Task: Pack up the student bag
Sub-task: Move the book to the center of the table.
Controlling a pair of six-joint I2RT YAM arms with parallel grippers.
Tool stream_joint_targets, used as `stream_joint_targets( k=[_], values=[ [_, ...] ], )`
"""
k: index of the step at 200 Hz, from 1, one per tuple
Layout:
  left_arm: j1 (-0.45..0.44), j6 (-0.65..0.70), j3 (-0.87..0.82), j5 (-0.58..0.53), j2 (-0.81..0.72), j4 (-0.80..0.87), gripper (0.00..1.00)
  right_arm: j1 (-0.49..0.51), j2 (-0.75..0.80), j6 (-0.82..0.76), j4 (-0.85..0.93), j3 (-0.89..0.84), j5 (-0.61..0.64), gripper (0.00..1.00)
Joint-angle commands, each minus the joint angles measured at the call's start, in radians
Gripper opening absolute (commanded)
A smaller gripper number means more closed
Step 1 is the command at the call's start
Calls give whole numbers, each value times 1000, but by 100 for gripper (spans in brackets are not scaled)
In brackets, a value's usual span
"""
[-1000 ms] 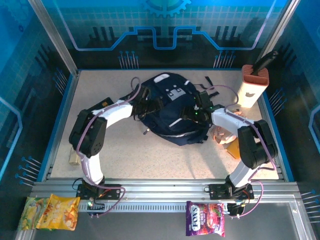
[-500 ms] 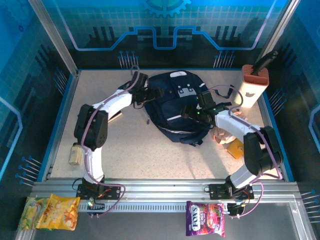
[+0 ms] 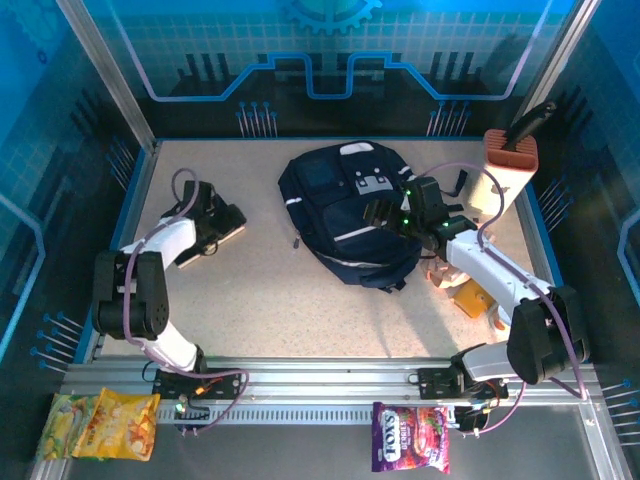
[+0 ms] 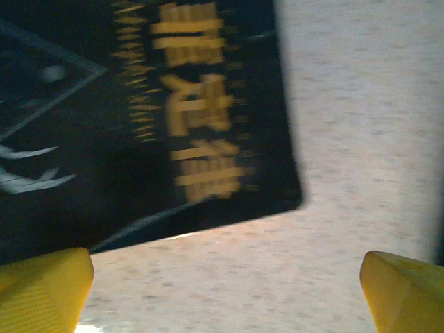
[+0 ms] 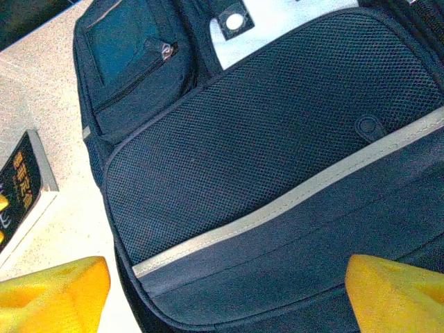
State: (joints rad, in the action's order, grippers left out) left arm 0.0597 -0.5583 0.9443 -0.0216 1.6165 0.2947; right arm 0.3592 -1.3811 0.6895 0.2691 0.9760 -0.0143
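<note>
Black book point(image 4: 139, 118) blurred, gold lettering illegible, cut off top and left, student bag point(image 5: 277, 173) cropped by frame edges

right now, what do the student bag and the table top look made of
Student bag: dark navy fabric, matt; its front panel is open mesh with visible holes. Table top: speckled beige, matt, perhaps stone-look laminate; hard to tell.

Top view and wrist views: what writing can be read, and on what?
Black book: gold characters, too blurred to read.
Purple packet: white lettering, "FOX'S".
Yellow packets: print too small to read.
Student bag: patch marks illegible.
Nothing else can be quoted.
</note>
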Motion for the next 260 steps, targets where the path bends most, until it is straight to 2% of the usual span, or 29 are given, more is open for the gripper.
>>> stream_joint_targets(
  k=[1,57,83,142,199,236,260],
  values=[
    [39,9,-9,-24,-8,-19,99,11,16,-10,-15,-11,-28,88],
    [70,78,61,-58,87,36,99,16,5,5,-31,-14,-52,88],
    [81,74,95,-28,133,68,99,17,5,9,-33,-19,-59,88],
    [62,-34,12,203,111,60,99,18,5,19,-37,-27,-62,88],
    [-121,-123,-90,298,32,48,99,31,-25,35,-56,-19,-77,88],
    [-321,-266,-160,336,16,-94,99,48,-30,39,-55,-16,-69,88],
    [-413,-322,-161,339,8,-129,99,54,-29,42,-55,-18,-64,88]
  ],
)
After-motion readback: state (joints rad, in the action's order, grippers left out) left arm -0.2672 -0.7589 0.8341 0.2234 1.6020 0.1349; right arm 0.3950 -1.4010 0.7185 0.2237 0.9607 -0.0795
